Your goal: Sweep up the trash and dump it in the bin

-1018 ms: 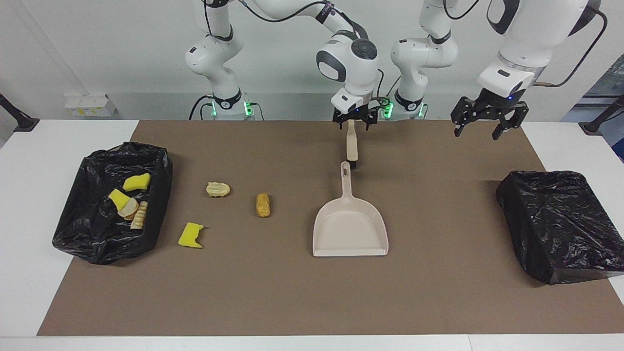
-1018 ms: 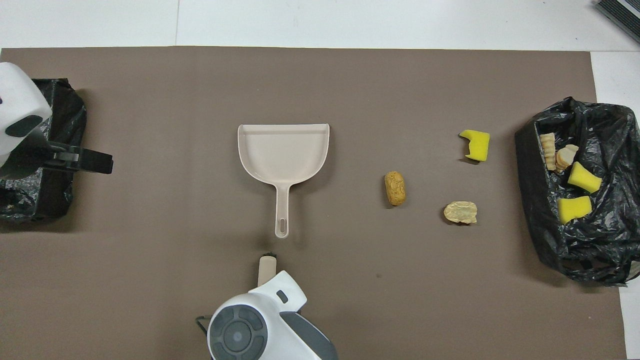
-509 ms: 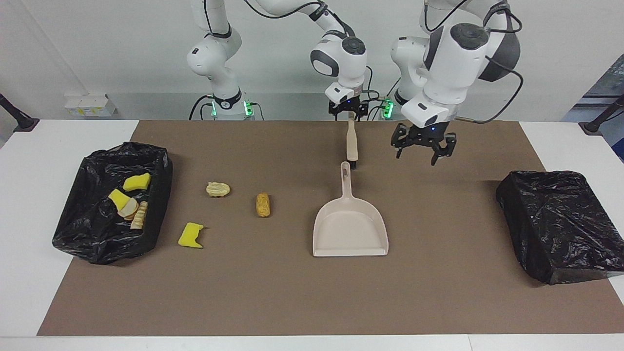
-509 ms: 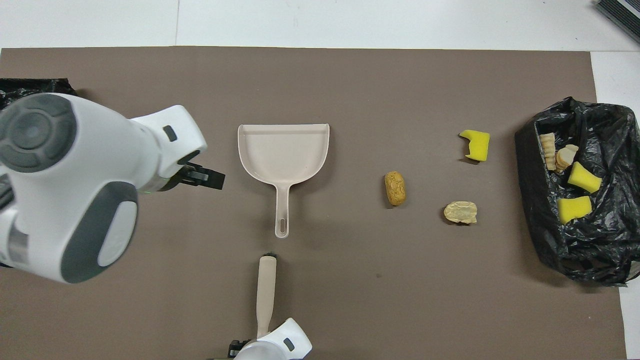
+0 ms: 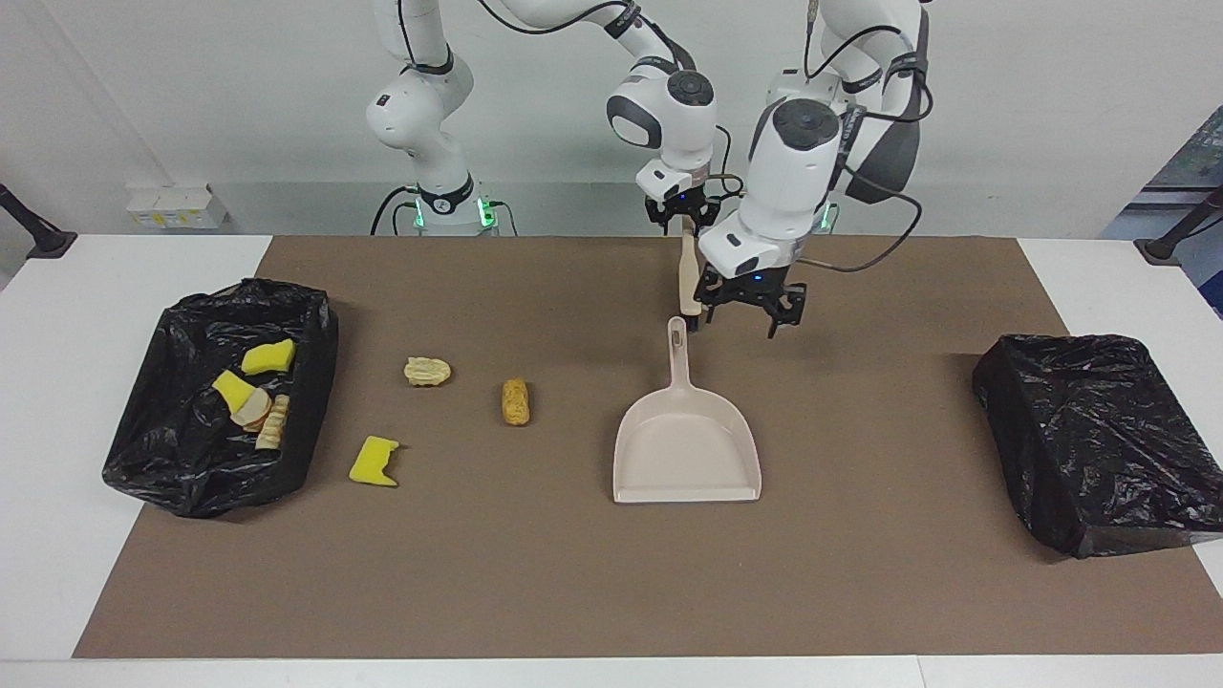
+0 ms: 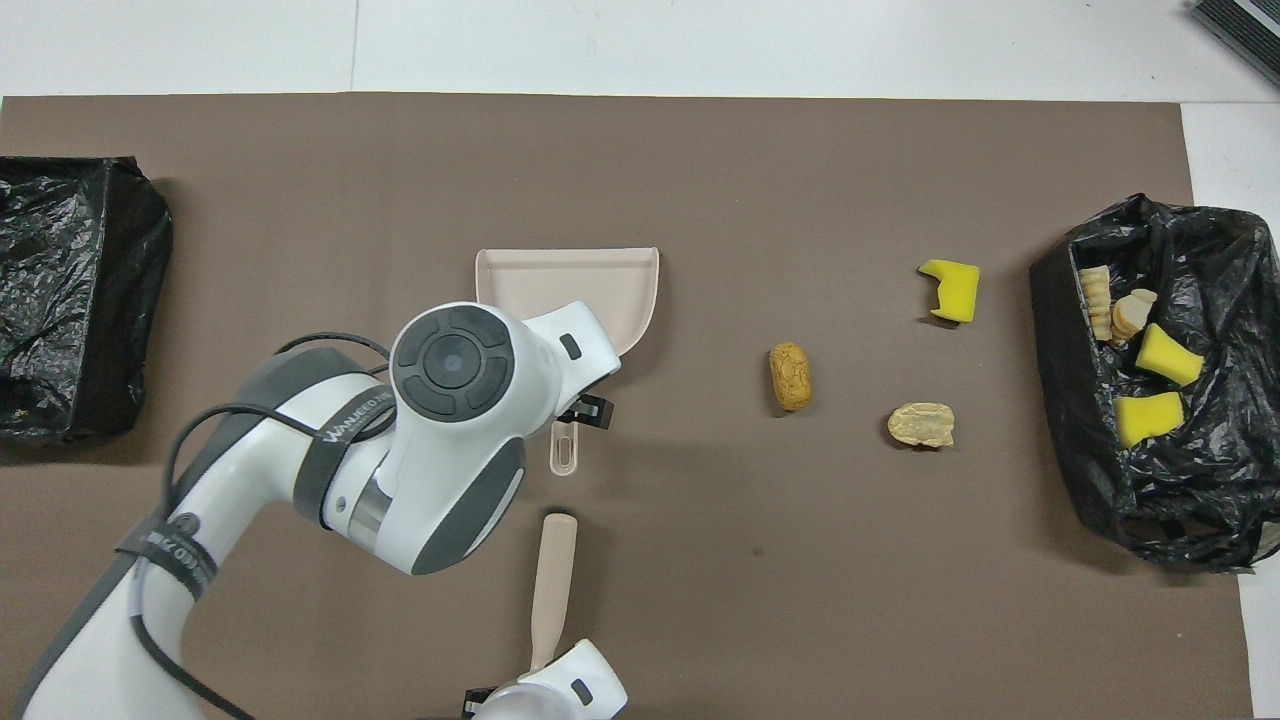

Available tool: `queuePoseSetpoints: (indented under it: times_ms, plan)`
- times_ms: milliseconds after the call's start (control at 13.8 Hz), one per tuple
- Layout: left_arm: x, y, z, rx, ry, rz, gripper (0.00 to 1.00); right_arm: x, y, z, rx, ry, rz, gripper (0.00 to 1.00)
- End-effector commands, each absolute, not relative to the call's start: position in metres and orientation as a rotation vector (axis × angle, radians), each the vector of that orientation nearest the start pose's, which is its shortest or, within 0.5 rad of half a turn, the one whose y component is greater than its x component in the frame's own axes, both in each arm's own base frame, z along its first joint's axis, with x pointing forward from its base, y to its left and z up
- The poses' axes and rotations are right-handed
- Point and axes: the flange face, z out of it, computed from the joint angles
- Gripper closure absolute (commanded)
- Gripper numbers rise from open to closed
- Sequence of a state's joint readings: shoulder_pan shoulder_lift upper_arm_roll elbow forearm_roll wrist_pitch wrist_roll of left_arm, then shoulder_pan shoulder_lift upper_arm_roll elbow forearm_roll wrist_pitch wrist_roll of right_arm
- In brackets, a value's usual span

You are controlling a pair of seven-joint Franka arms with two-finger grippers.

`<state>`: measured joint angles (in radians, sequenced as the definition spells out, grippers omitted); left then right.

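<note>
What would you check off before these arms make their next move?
1. Brush held: ok, right arm's jaws are shut on its handle.
2. Left arm's jaws open: ok, hanging near the dustpan handle.
3. Dustpan held: not ok, it lies flat on the mat.
4. Mat swept: not ok, a yellow scrap, a tan scrap and a brown scrap lie loose.
5. Bin open: ok, four scraps inside.

Trash [image 5: 516, 401]: three scraps on mat, four in bag
</note>
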<state>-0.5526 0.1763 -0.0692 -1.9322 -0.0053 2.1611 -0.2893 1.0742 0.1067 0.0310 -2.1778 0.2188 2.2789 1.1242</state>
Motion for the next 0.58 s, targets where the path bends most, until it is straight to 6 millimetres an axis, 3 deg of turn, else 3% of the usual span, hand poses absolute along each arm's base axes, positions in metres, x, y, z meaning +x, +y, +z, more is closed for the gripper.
queuePoseSetpoints:
  times_ms: [0, 291, 509]
  plan:
    - [0.491, -0.349, 0.376, -3.141, 0.482, -0.067, 0.00, 0.240, 0.480, 0.345, -3.072, 0.198, 0.271, 1.00]
    - [0.488, -0.347, 0.358, -3.144, 0.472, -0.071, 0.03, 0.231, 0.461, 0.359, -3.100, 0.143, 0.275, 1.00]
    - [0.476, -0.354, 0.351, -3.138, 0.483, -0.052, 0.10, 0.254, 0.424, 0.373, -3.152, 0.044, 0.346, 1.00]
